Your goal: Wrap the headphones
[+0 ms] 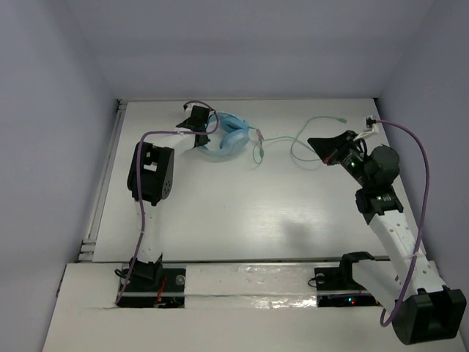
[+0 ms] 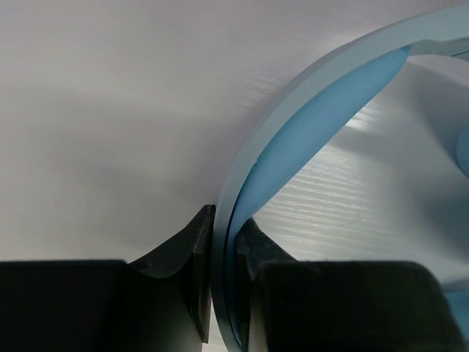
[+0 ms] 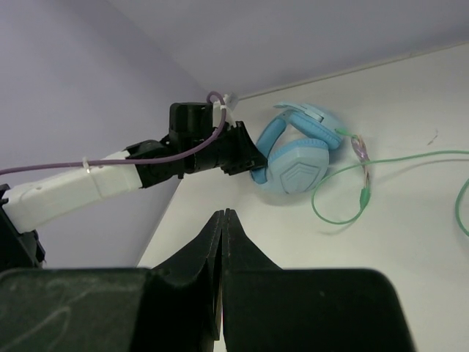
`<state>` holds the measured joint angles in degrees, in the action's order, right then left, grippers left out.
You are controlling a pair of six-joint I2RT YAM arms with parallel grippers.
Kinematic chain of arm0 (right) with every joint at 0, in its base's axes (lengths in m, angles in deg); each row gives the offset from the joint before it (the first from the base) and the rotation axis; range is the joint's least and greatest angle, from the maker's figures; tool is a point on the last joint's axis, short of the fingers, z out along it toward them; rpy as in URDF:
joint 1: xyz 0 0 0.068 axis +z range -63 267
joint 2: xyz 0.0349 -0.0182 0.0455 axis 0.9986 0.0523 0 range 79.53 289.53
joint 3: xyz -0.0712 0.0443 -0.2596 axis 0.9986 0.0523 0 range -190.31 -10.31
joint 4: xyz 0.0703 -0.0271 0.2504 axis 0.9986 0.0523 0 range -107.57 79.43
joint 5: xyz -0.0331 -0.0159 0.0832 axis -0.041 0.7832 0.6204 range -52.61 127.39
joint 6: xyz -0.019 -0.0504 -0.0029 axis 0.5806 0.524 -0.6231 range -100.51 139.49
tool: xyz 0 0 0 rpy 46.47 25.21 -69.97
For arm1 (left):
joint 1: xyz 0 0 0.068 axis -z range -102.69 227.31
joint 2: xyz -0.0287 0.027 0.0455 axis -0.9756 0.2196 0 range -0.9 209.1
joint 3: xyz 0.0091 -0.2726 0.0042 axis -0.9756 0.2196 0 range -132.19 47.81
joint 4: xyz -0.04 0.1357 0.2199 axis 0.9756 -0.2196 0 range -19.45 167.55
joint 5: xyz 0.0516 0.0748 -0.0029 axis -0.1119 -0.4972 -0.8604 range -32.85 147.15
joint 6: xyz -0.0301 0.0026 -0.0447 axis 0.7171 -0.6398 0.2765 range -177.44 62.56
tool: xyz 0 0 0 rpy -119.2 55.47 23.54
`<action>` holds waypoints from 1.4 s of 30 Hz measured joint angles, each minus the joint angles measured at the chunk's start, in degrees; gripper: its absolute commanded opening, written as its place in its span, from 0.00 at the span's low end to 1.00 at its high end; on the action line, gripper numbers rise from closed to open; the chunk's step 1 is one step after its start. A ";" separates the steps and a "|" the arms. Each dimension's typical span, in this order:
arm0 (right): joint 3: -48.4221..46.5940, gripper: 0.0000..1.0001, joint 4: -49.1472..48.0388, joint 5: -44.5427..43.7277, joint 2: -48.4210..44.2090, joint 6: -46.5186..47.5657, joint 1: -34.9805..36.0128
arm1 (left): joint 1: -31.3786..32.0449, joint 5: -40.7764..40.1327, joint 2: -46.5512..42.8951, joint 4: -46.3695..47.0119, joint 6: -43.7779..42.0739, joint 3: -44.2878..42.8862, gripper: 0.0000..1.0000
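Note:
The light blue headphones (image 1: 229,139) lie at the back of the white table, left of centre. Their thin pale green cable (image 1: 297,139) trails right in loops to a plug end near the back right. My left gripper (image 1: 198,122) is shut on the headband (image 2: 293,139), which runs up between the black fingers (image 2: 192,264) in the left wrist view. My right gripper (image 1: 327,144) is shut and empty, hovering to the right of the cable loops. In the right wrist view the headphones (image 3: 297,161) and cable (image 3: 344,205) lie beyond my closed fingertips (image 3: 224,214).
A small white connector block (image 1: 370,125) with a purple robot cable (image 1: 418,147) sits at the back right. Grey walls close in the table at left, back and right. The left arm (image 3: 110,176) reaches across to the headphones.

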<state>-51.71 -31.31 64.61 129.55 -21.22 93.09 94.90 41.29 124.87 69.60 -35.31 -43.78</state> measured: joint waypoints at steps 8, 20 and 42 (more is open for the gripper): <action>0.02 0.02 0.00 0.00 2.43 1.36 0.46 | 0.04 2.64 -6.14 -3.50 -3.65 0.98 0.00; -3.39 0.70 1.53 4.31 13.25 9.35 5.99 | 0.07 7.67 -38.88 -15.08 -12.44 0.52 0.00; -6.86 0.49 5.22 -8.63 17.16 28.13 11.39 | 0.09 8.52 -50.21 -22.75 -14.34 -16.20 0.00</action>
<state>-58.58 -26.09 55.98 146.71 6.91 104.48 94.98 49.82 74.67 46.85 -49.65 -59.98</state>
